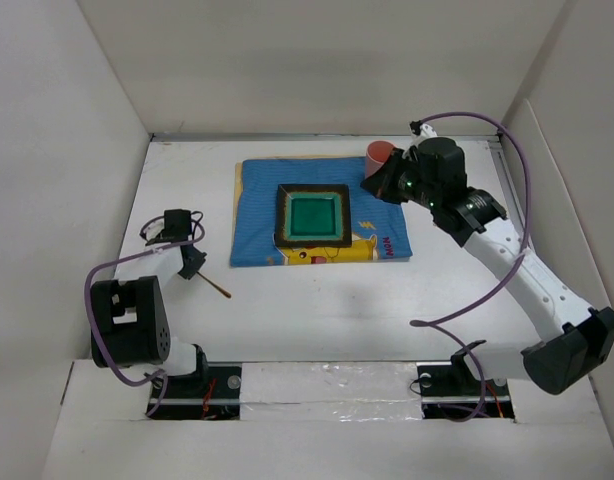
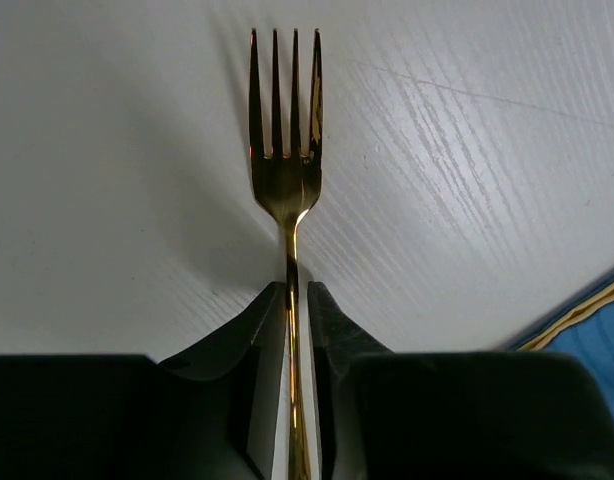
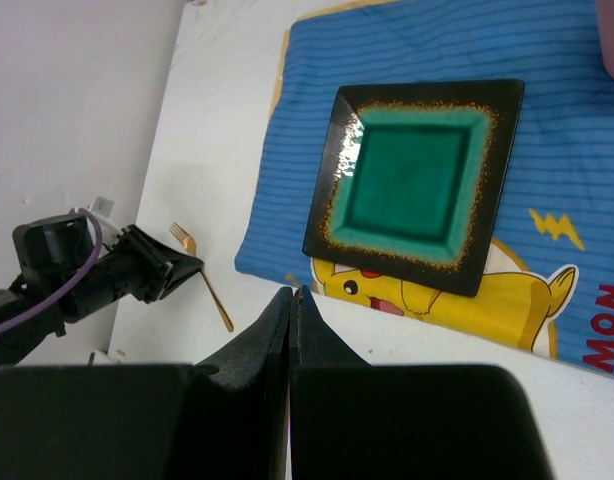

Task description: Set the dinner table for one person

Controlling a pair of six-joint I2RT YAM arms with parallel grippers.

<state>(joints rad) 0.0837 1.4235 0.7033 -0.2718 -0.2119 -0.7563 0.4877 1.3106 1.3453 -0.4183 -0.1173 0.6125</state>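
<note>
**Fork pick-up in hand; plate and cup on the mat**

The left pincer (image 2: 297, 292) was closing on the thin handle of the gold fork (image 2: 285, 180). The fork lay flat on the counter (image 1: 317, 310) near its left edge, tines pointing away from the pincer. The right pincer (image 3: 290, 297) was shut on nothing and hung toward the counter's far right corner, just beside the pink cup (image 1: 378, 154).

The step appeared to be fetching the fork. The next move would call for a full pinch on the handle. The fork would then be let go beside the mat.

The fork was polished metal, slim and four-tined, and looked likely to twist in so narrow a pinch. The plate was square and glazed, glossy green inside a dark, speckled rim. The mat was soft blue striped cloth with a cartoon print. The counter was matte white with a faint grain.
</note>
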